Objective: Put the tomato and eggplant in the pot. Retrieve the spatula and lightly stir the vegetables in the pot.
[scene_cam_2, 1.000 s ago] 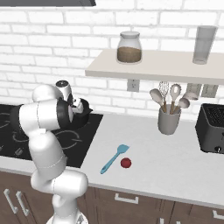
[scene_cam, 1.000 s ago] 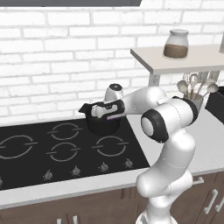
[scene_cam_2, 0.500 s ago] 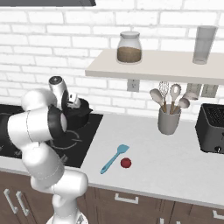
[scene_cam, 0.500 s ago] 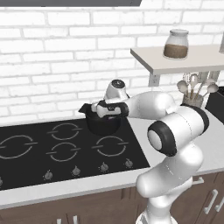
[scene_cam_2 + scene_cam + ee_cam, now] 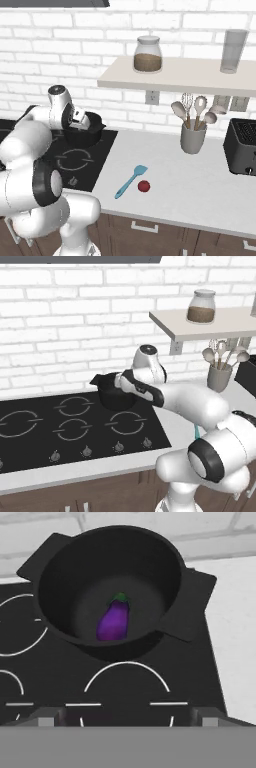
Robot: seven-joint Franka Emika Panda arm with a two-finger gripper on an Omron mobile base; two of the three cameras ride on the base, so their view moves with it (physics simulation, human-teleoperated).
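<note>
Pot (image 5: pixel 110 587) is seen on the hob (image 5: pixel 30 436), on a rear burner at the hob's right side, w/ 2 flat handles. Eggplant (image 5: pixel 113 619) is found lying on the pot's bottom, green stem pointing away from the hand cam. Gripper (image 5: pixel 80 120) is held just above and beside the pot, on its near side; fingers are spread wide, nothing is gripped. In the hand view the 2 fingertips (image 5: pixel 42 717) are seen far apart at the lower edge, clear of the pot.

Tomato (image 5: pixel 144 186) is located on the counter (image 5: pixel 200 180), right of the hob, well apart from the pot. Spatula (image 5: pixel 131 181) is laid flat just beside the tomato on its left, blade toward the wall; whether they touch cannot be told.

Utensil cup (image 5: pixel 193 138) is noted farther back on the counter, toaster (image 5: pixel 242 147) at far right, jar (image 5: pixel 147 54) on the shelf (image 5: pixel 175 75).
</note>
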